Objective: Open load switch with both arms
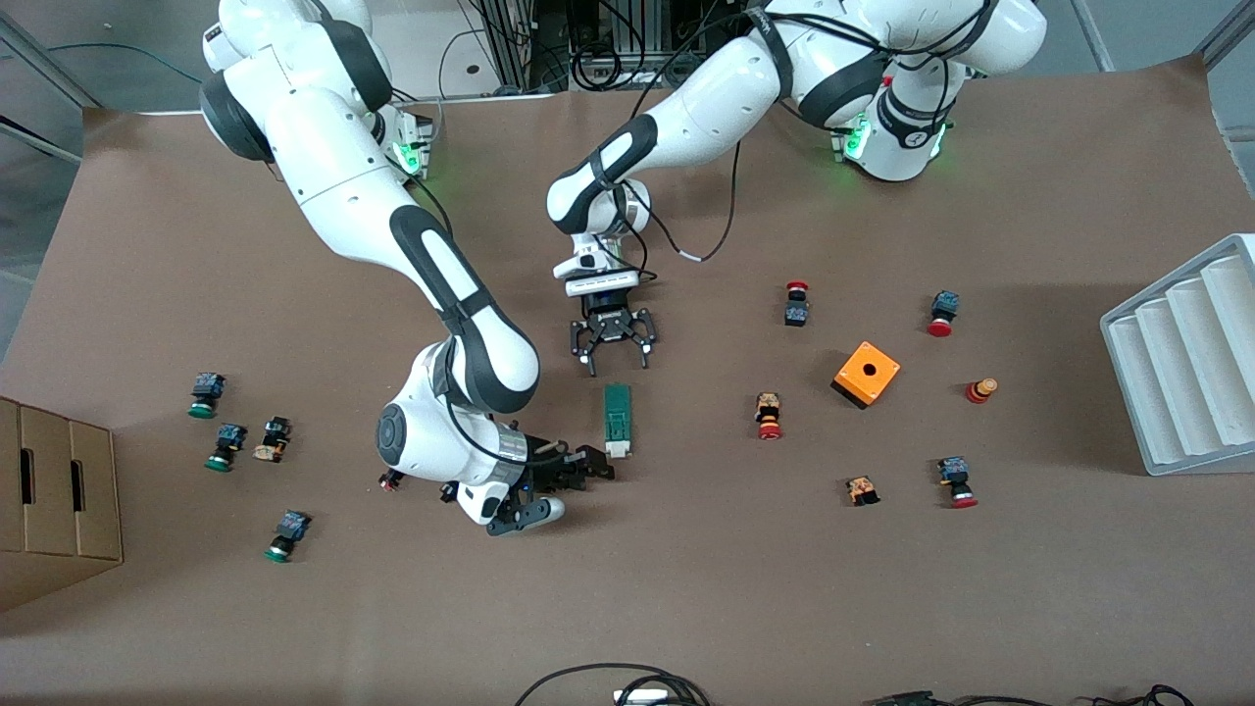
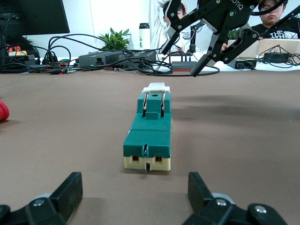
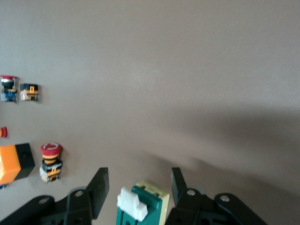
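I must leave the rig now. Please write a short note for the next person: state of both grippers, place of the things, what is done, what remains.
Left gripper: open, low over the table by the load switch's end nearer the robots' bases.
Right gripper: open, its fingers on both sides of the switch's white slider end, nearer the front camera.
Done: both arms in position.
Left: grip, then open the switch.

A robotics lab: two arms [image 1: 431,265] bolted to a paper-covered worktop [image 1: 686,588], cables [image 2: 93,44] and electronics along a bench, a monitor [image 2: 30,16], people seated.
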Motion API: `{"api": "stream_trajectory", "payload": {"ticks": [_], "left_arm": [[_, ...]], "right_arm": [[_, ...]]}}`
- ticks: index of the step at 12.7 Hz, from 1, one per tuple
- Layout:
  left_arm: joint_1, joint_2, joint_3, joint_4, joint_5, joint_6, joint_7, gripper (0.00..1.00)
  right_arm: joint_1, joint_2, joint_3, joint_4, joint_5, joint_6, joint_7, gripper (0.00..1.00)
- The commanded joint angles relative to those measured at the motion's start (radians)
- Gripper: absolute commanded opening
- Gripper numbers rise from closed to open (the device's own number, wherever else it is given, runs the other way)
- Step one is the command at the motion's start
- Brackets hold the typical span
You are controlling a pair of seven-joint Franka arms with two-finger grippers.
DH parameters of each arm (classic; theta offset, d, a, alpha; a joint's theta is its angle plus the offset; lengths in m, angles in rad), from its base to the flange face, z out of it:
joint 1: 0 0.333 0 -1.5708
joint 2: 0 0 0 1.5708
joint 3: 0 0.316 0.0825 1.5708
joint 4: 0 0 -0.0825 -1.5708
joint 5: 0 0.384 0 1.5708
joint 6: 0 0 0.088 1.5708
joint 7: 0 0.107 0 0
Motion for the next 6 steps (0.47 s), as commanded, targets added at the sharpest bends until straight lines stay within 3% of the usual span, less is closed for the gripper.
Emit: {"api": "stream_trajectory", "payload": {"ticks": [1, 6], "left_arm": [[-0.013, 0.056, 0.005, 0.037, 0.008, 0.014, -0.005, 1.00], [-0.013, 0.056, 0.005, 0.039, 0.007, 0.014, -0.005, 1.00]], "right_arm": [[0.019, -0.014, -0.033, 0.010, -0.043, -0.069, 0.006, 0.53], [0.025, -0.017, -0.048, 0.031, -0.075, -0.109, 0.007, 0.50]]}}
